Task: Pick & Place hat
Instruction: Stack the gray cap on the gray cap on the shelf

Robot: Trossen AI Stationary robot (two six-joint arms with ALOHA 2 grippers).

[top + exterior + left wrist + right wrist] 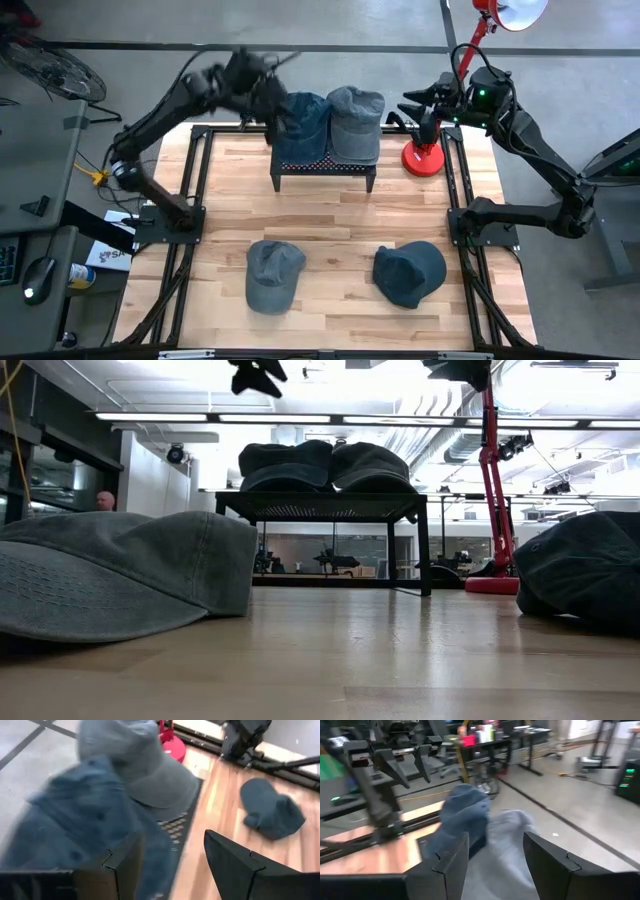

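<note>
1. We see our left gripper (pixel 268 112) part open, empty, above the dark blue denim cap (pixel 301 125) on the black mesh rack (pixel 322 170), at twelve o'clock.
2. Our right gripper (pixel 418 105) hangs part open, empty, at two o'clock.

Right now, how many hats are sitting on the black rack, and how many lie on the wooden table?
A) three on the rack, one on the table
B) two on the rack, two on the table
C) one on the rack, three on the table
B: a blue hat and a grey hat sit side by side on the black rack, while two more hats lie on the wooden table.
</note>
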